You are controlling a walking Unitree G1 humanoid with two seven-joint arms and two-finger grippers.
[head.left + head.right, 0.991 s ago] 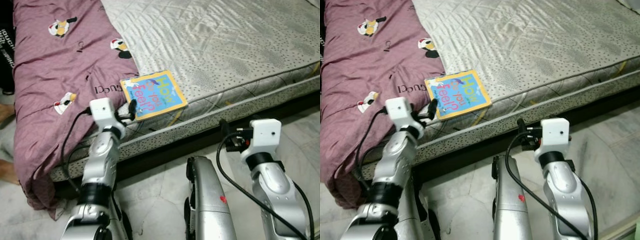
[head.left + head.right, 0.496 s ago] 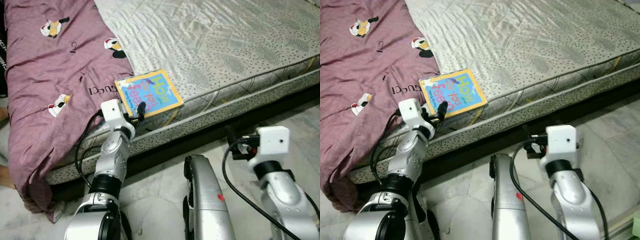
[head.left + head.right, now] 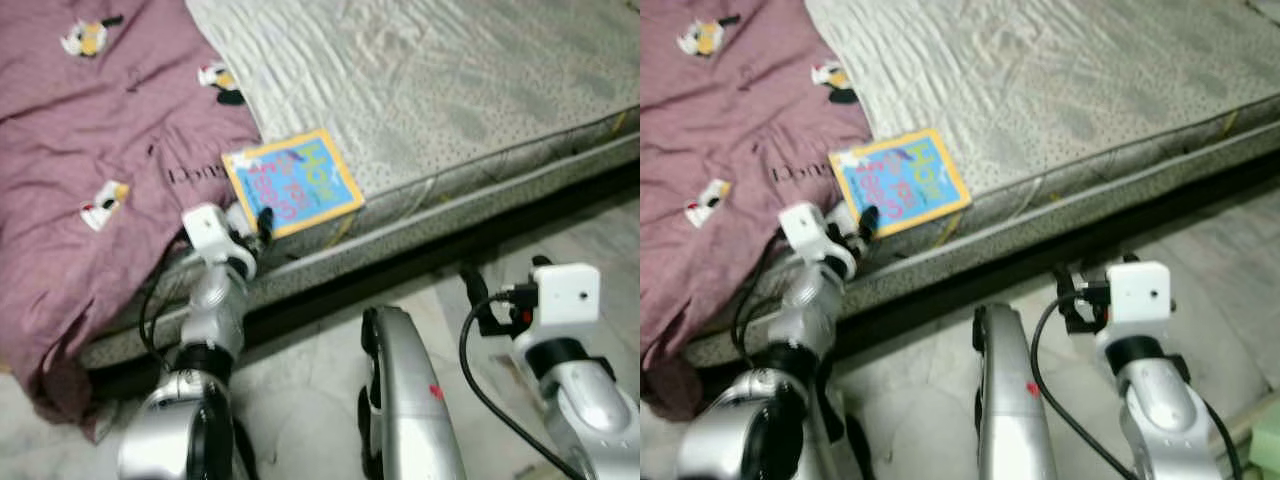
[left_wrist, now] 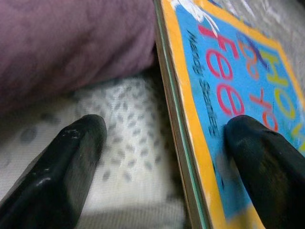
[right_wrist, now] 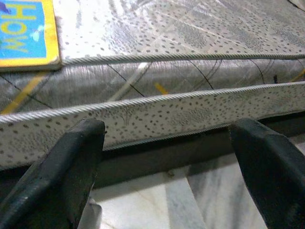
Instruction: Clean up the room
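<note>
Left gripper (image 4: 162, 157) fingers spread astride edge of blue yellow-bordered children's book (image 3: 293, 181) on grey quilted mattress (image 3: 450, 90), beside purple blanket (image 3: 90, 150). Right gripper (image 5: 167, 167) fingers spread, empty, facing mattress side.

Left arm: silver, extended forward and up from the shoulder, white wrist block at its end. Left gripper (image 3: 262, 222): two black fingers (image 4: 71, 157) spread apart, tips forward.

Right arm: silver, raised with forearm upright, white wrist block on top, black cable looping beside it. Right gripper (image 3: 478, 296): black fingers (image 5: 71, 167) set wide apart.
</note>
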